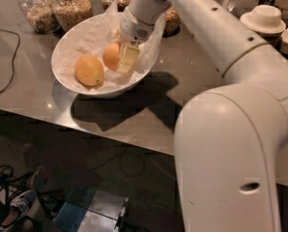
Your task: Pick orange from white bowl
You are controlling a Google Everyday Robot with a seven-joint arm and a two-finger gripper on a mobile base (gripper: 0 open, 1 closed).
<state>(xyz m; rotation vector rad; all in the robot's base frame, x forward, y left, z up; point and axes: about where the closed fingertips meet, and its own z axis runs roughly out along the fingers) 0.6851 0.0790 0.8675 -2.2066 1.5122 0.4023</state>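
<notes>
The white bowl (pixel 66 42), lined with crumpled white paper, stands on the grey counter at the upper left. Two fruits lie in it. The deeper-coloured orange (pixel 110 56) is near the middle, and a paler, yellower fruit (pixel 88 70) lies to its left. My gripper (pixel 121 62) reaches down into the bowl from the upper right. One cream finger (pixel 128 58) presses on the orange's right side, and the other finger is hidden behind the fruit. The gripper looks shut on the orange.
Glass jars of grains (pixel 72 8) stand behind the bowl. Stacked small white dishes (pixel 264 18) are at the far right. A black cable (pixel 8 66) runs across the counter's left side. My arm (pixel 216 37) spans the counter's right side. The counter edge (pixel 110 137) runs along the front.
</notes>
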